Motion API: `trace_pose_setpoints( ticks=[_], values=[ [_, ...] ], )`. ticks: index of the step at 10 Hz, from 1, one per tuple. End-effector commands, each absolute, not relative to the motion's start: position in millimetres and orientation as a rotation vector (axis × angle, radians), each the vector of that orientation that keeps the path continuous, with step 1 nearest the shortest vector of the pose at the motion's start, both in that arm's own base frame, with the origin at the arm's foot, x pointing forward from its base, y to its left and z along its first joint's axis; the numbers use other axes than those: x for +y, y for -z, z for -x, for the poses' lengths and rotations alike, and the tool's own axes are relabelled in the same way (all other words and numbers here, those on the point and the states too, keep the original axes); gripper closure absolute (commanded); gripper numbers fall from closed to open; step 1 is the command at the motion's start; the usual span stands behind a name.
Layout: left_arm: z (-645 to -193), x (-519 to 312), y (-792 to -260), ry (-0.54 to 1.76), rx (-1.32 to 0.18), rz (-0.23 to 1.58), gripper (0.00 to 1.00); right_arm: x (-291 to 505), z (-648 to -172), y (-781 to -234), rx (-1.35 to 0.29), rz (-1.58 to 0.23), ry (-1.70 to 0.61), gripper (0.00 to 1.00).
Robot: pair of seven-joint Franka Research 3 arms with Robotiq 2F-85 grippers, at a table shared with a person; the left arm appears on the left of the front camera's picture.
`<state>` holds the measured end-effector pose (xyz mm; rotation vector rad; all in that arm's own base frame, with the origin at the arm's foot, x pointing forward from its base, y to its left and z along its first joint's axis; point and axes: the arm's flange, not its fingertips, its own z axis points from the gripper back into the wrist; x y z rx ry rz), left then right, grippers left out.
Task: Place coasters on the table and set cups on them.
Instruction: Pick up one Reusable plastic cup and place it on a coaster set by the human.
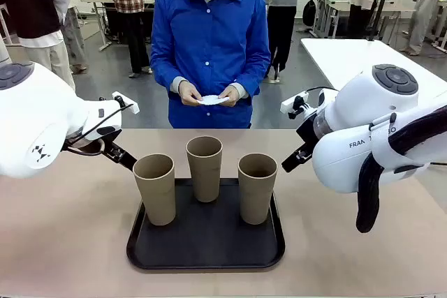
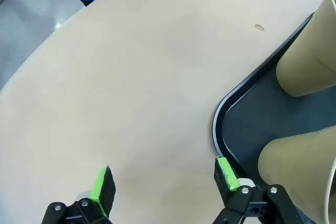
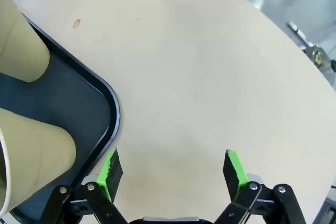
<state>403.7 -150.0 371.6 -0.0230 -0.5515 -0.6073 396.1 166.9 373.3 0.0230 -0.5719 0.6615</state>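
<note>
Three tall tan cups stand upright on a black tray (image 1: 206,262): the left cup (image 1: 155,188), the middle cup (image 1: 204,167) and the right cup (image 1: 257,186). Across the table (image 1: 63,242), a person in a blue shirt holds white coasters (image 1: 211,100) in both hands at waist height. My left gripper (image 2: 164,181) hovers open over bare tabletop, just outside the tray's corner (image 2: 217,124), with two cups (image 2: 310,61) beside it. On the tray's other side my right gripper (image 3: 172,167) is also open above the table, next to the tray's rim (image 3: 114,114) and a cup (image 3: 21,45).
My left arm (image 1: 42,123) and right arm (image 1: 363,137) flank the tray. A white table (image 1: 363,54) stands at the back right, and other people stand farther off. Bare tabletop stretches left, right and behind the tray toward the person.
</note>
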Motion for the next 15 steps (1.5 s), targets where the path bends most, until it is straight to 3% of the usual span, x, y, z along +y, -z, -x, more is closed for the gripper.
trace_pose_setpoints(
  ticks=[1,13,15],
  values=[
    [-404,-150,-372,0.608,-0.551,0.023,0.0,167,-396,-373,-0.572,-0.023,-0.662,0.0],
    [-404,-150,-372,0.607,-0.551,0.023,0.0,167,-396,-373,-0.572,-0.023,-0.661,0.0],
    [-392,-125,-402,0.649,-0.534,0.008,0.0,152,-374,-402,-0.536,0.007,-0.684,0.0]
  ],
)
